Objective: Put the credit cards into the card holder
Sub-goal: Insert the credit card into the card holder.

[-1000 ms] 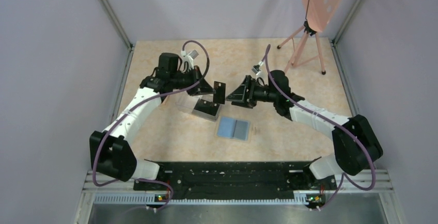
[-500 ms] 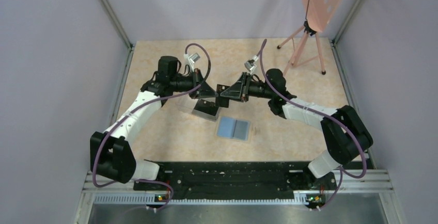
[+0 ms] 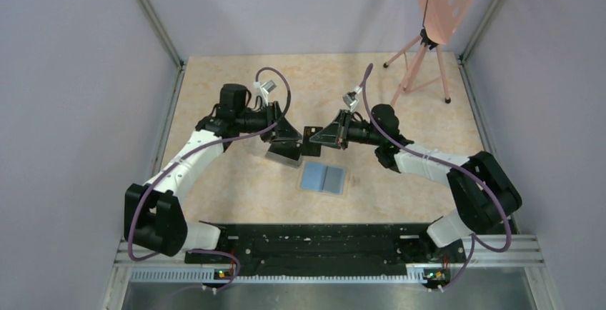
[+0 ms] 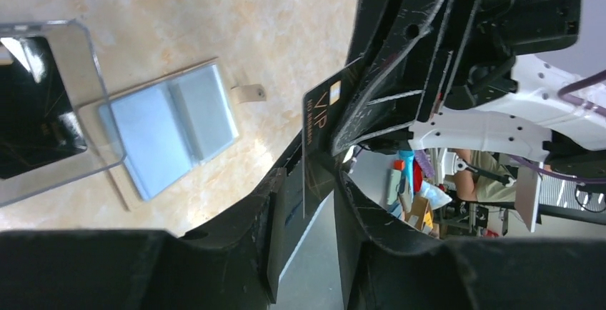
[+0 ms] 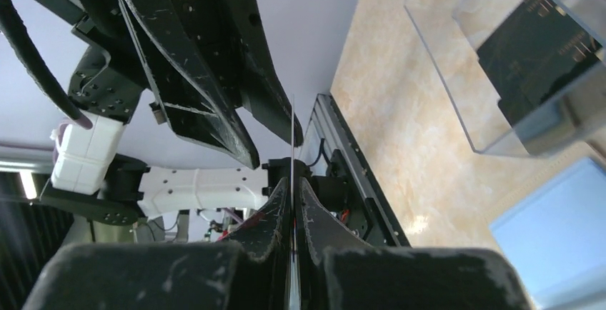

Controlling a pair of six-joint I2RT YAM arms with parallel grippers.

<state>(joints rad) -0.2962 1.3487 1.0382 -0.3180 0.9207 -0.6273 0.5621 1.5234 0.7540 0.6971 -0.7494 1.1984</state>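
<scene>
- The right gripper (image 5: 292,188) is clamped shut on a black credit card (image 4: 319,135), pinching one end of it. From its own wrist camera the card shows edge-on, a thin line rising from between the two pressed fingers.
- The left gripper (image 4: 309,181) faces it from the other side with its jaws parted. The free end of the card reaches in between those two fingers, and a gap shows between the card and at least one finger, so they do not clamp it.
- In the overhead view the two grippers meet nose to nose above the middle of the table (image 3: 236,181), with the card bridging them and held clear of the surface. The card is held roughly flat, and light "VIP" lettering shows on one face.
- The card holder (image 3: 324,178) lies opened flat on the table, grey-blue inside up, just nearer the arm bases than the meeting grippers. It is apart from both grippers.
- A clear plastic box (image 4: 82,88) sits just beside the card holder, below the left gripper, with more black cards (image 4: 32,117) lying inside it.
</scene>
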